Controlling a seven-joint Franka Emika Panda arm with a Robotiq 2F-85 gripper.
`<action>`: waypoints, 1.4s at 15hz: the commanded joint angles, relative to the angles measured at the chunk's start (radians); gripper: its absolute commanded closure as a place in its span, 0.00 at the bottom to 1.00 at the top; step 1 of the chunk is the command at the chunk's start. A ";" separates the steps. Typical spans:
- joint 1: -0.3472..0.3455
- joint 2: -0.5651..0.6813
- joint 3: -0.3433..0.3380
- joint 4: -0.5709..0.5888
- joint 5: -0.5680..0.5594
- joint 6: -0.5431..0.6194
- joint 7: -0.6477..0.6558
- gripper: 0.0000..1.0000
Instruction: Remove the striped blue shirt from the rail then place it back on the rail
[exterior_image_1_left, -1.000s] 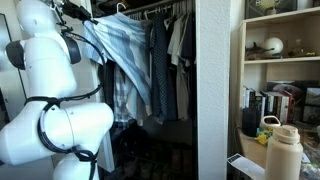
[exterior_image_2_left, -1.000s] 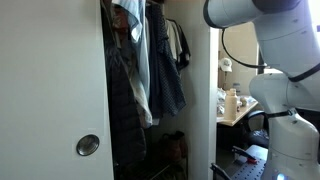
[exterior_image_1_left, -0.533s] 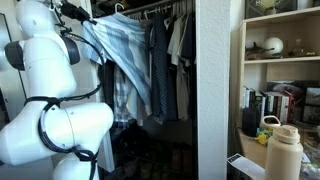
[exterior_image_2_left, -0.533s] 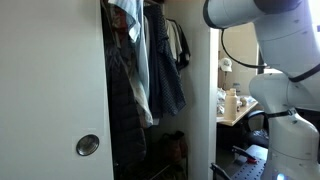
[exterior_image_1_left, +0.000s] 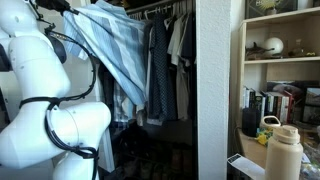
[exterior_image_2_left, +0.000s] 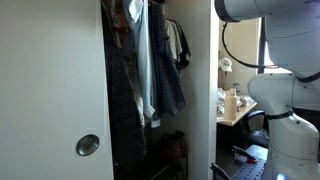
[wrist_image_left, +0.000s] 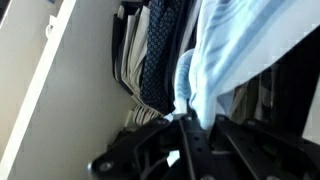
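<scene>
Striped blue shirt (exterior_image_1_left: 113, 48) at rail (exterior_image_1_left: 163, 9) end

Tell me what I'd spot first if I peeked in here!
The big striped blue shirt, held up high and fanned out in front of the closet by the white robot arm. Beside it, darker clothes hang on the rail.

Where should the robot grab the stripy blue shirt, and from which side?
Grab the shirt at its top end, where the cloth bunches into a thick fold, as the hand seems to in the wrist view. Come from the room side, away from the other clothes; lower down it fans out loose and would likely slip.
</scene>
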 joint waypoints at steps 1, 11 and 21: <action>0.102 -0.017 -0.011 -0.009 -0.085 -0.013 -0.021 0.97; 0.181 -0.042 -0.009 -0.030 -0.198 -0.051 -0.041 0.97; -0.022 -0.111 0.059 -0.029 -0.113 0.143 -0.191 0.97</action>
